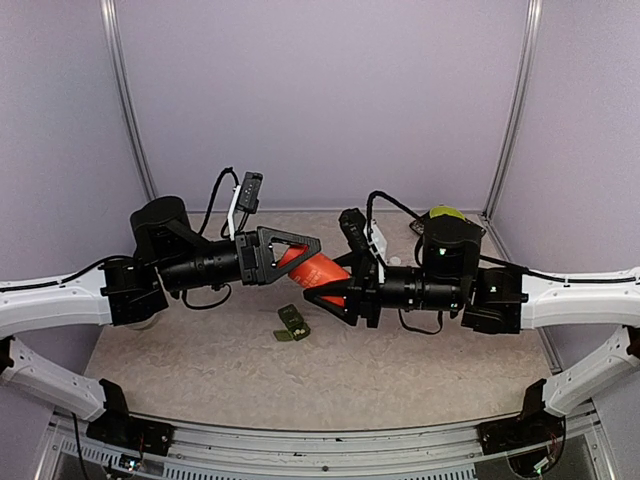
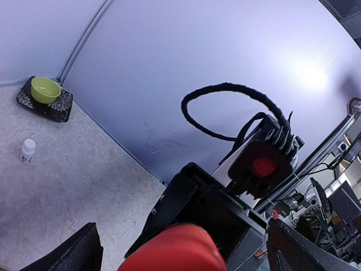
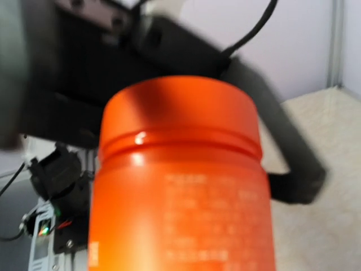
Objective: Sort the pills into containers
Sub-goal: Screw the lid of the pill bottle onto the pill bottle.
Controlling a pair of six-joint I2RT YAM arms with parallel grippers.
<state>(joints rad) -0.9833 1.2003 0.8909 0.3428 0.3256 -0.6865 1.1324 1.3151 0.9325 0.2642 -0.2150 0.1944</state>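
A: Where's the strip?
B: Containers (image 1: 292,323) lie on the surface (image 1: 200,370), about mid, just near of where the two arms meet. Nothing touches them. Dark green, one lid is up.

A: Pills?
B: A few white ones in the strip's open compartment. Orange bottle (image 1: 318,270) hangs in the air just far of the strip, slanting down to the right btw the arms. Prob. more pills are inside, but that can't be seen.

A: End effectors?
B: Right end effector (image 1: 338,287) is clamped on the bottle's body, jaws part closed round it. Left end effector (image 1: 303,255) is spread as wide as it goes. Its fingers (image 2: 84,251) stand either side of the bottle's left end w/ gaps showing, so no grip there.

A: Progress?
B: Early, I'd say. Just one compartment with pills in it as far as shown. Left to do: open the bottle, get pills out, drop them into the compartments.

A: Any writing?
B: Pale print on the bottle in the right wrist view, too blurred to read. No brand legible. Lid marks too small to read.

A: Anything else?
B: Yellow-green bowl (image 2: 45,89) on a dark patterned mat (image 2: 62,104) at far right. Small white bottle (image 2: 27,151) stands near it, well apart from the strip.
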